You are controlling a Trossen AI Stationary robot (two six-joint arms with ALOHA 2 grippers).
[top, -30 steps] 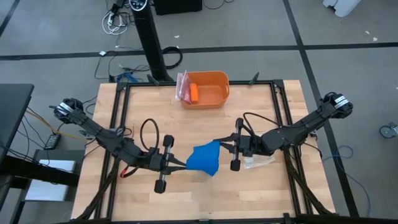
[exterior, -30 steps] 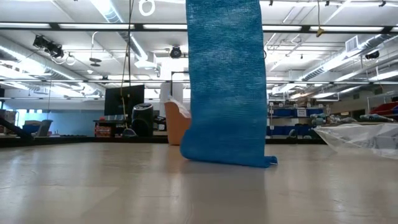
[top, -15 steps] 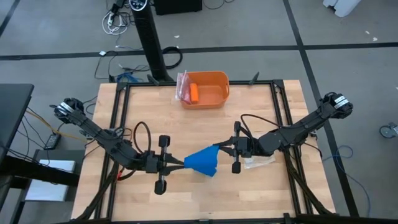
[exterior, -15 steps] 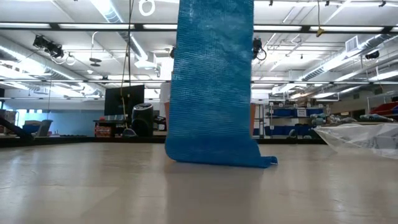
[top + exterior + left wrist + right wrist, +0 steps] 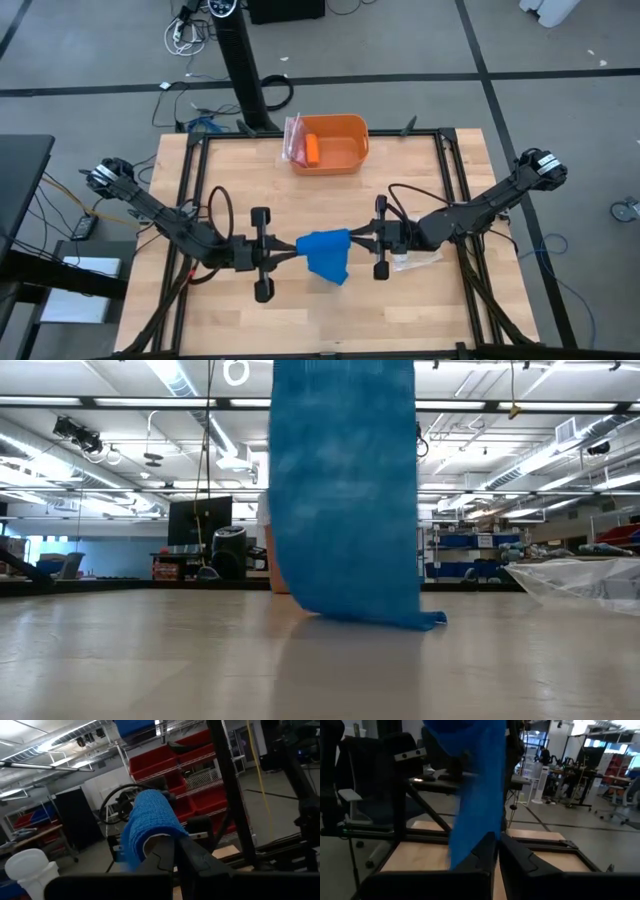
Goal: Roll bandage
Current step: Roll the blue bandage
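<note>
Pincer on your left arm (image 5: 292, 247) is closed on one upper corner of the bandage (image 5: 326, 255), and the right pincer (image 5: 352, 238) is pinched shut on the opposite corner, so you hold the rolled part of the blue strip between the two arms above the middle of the tabletop (image 5: 420, 170). Both pincers face each other, close together, with only the width of the cloth between them.

From table height, the bandage (image 5: 343, 490) hangs down as a wide blue sheet, and its lower edge rests on the wood, with one small corner folded out flat on the surface. Your left wrist camera shows the cloth (image 5: 147, 822) wound into a roll, with its edge in the closed fingertips (image 5: 167, 855). Your right wrist camera shows the strip (image 5: 477, 785) hanging just past that arm's closed fingertips (image 5: 492, 847).

An orange basket (image 5: 330, 143) sits at the far edge of the tabletop, well apart from the bandage, with a small orange cylinder (image 5: 312, 149) inside. A clear plastic bag (image 5: 415, 260) lies under the right arm, near the bandage.
</note>
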